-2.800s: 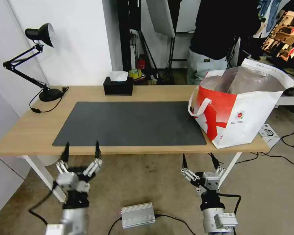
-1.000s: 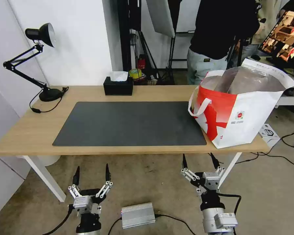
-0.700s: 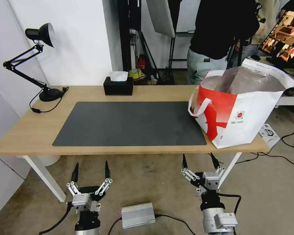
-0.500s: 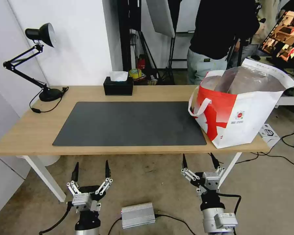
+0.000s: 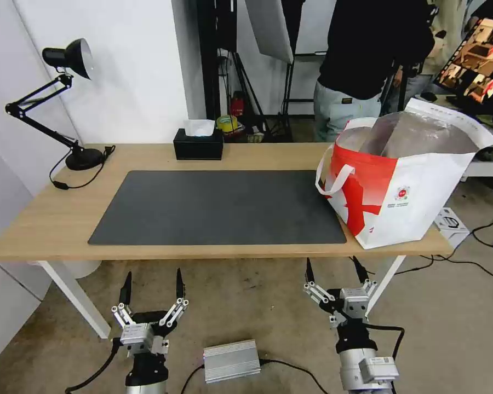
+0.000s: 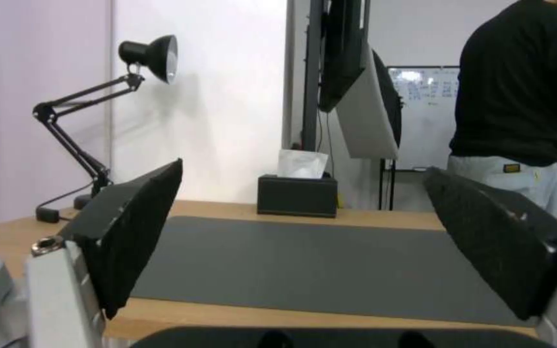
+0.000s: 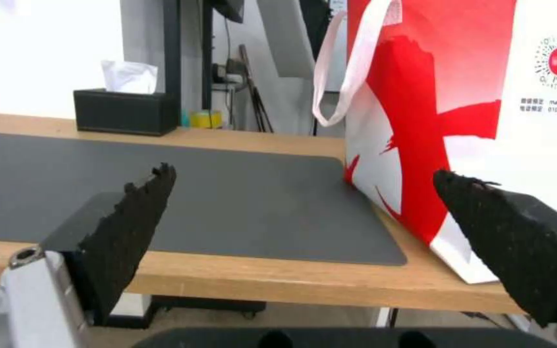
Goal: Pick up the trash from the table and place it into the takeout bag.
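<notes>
Below the table's [image 5: 49, 230] near edge, left gripper [image 5: 151, 280] and right gripper [image 5: 334, 266] spread, empty, takeout bag [image 5: 405, 186] far right on top.

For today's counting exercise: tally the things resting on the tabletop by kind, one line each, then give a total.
Desk lamp: 1
Tissue box: 1
Grey mat: 1
Takeout bag: 1
Total: 4
</notes>
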Motion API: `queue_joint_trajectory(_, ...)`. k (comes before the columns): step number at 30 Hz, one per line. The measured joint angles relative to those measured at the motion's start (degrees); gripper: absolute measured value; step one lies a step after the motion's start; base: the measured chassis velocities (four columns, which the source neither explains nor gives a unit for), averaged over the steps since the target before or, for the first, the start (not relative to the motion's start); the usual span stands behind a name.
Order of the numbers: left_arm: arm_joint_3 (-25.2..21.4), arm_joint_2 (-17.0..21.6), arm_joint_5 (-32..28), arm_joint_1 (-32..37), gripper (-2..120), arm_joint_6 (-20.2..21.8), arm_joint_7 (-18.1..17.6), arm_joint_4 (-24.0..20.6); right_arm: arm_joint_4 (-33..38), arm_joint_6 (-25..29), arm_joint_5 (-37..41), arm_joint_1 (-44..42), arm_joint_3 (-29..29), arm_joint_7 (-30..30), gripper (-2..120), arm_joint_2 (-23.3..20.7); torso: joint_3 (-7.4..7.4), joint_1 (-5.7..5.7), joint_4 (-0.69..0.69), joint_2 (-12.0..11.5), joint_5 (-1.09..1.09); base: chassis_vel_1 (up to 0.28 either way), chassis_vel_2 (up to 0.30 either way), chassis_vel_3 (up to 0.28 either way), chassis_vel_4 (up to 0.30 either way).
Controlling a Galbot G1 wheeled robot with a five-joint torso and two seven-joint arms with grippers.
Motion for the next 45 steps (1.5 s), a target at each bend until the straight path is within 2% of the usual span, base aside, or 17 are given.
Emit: queue_joint_trajectory(45,0.0,0.0,0.0,0.0,100,0.0,-0.1,0.1,0.0,0.0,0.0,0.0,0.0,0.0,100,0.0,0.0,0.0,0.0,0.0,0.0,0.0,0.0,0.0,0.0)
